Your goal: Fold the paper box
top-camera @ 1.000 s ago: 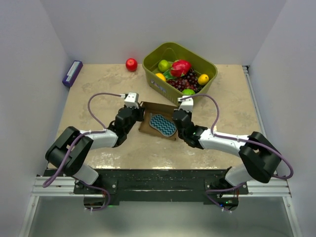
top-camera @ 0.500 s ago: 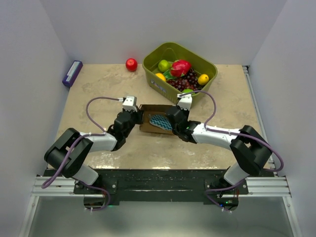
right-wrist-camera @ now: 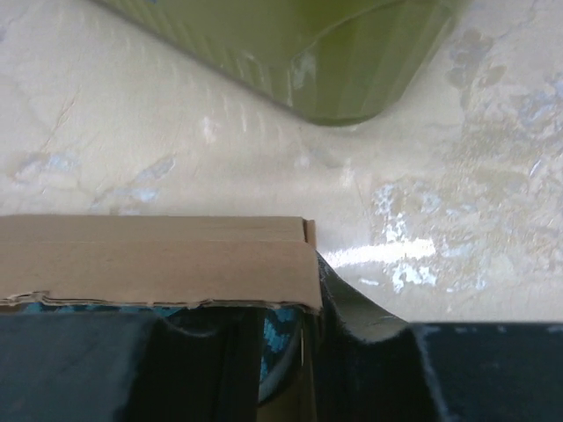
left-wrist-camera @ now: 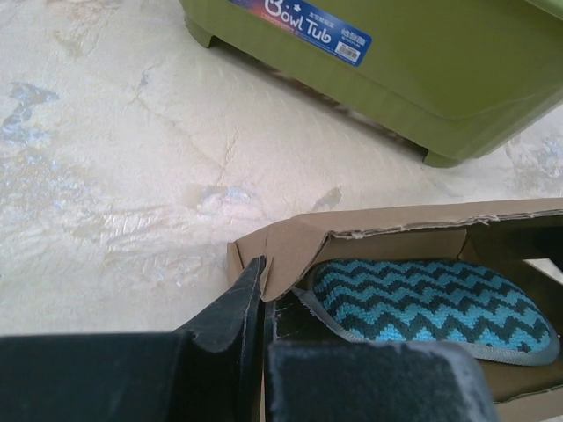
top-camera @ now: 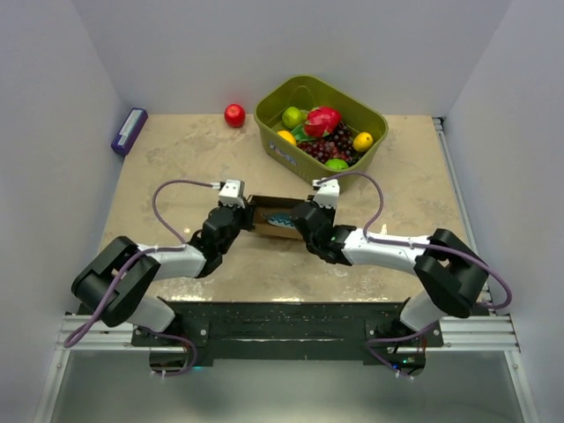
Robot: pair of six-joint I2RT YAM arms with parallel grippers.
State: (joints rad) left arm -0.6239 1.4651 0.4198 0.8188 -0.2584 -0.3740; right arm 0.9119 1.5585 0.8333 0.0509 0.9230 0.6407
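Observation:
The paper box [top-camera: 271, 220] is plain brown cardboard and lies mid-table between my two grippers, with its walls raised. A teal zigzag sponge [left-wrist-camera: 431, 303] lies inside it. My left gripper [top-camera: 244, 217] is at the box's left end. In the left wrist view the left gripper [left-wrist-camera: 264, 303] is shut on the box's left end wall [left-wrist-camera: 290, 246]. My right gripper [top-camera: 305, 220] is at the box's right end. In the right wrist view the right gripper [right-wrist-camera: 303, 352] is partly open around the right end wall, under a folded-over flap [right-wrist-camera: 158, 264].
A green basket [top-camera: 280, 152] of fruit stands just behind the box, close in both wrist views [left-wrist-camera: 422, 53] [right-wrist-camera: 290, 44]. A red apple [top-camera: 234, 115] lies at the back. A purple block [top-camera: 129, 131] lies at the far left edge.
The right gripper has begun to open at the box's right end. The walls have come up, the box looks narrower from above, and the sponge is now mostly covered.

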